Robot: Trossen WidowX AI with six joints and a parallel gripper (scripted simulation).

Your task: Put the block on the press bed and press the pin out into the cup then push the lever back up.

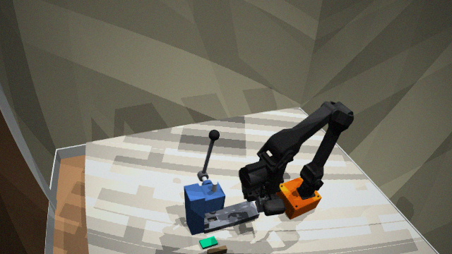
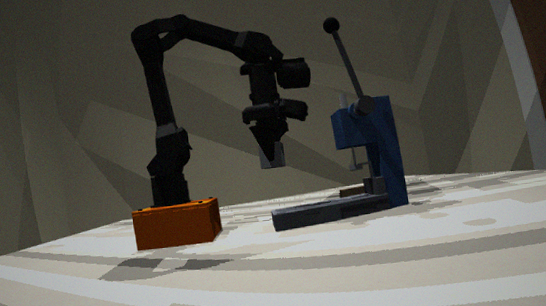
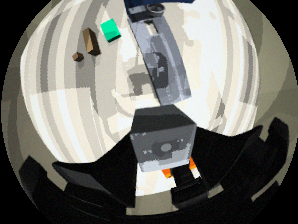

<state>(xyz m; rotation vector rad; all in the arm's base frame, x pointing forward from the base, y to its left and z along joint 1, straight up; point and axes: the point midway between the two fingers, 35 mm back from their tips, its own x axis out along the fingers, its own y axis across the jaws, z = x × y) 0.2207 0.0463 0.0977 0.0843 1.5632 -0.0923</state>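
Note:
My gripper (image 2: 271, 157) (image 3: 157, 127) is shut on the grey block (image 2: 280, 160) (image 3: 150, 157) and holds it in the air, above and outside the outer end of the press bed (image 2: 329, 211) (image 3: 176, 82) (image 1: 233, 216). A round pin end shows on the block's face in the wrist view. The blue press (image 1: 194, 212) (image 2: 394, 161) stands at the bed's far end. Its lever (image 1: 208, 156) (image 2: 347, 62) points up, with a black knob. The punch (image 2: 353, 157) hangs raised over the bed. The top view hides the block. I cannot make out the cup.
A green flat piece (image 1: 208, 242) (image 3: 110, 30) and a brown bar (image 1: 217, 250) (image 3: 91, 41) lie beside the bed. A small brown cube (image 3: 78, 56) lies near the bar. The arm's orange base (image 1: 300, 208) (image 2: 175, 228) stands beyond the bed's outer end.

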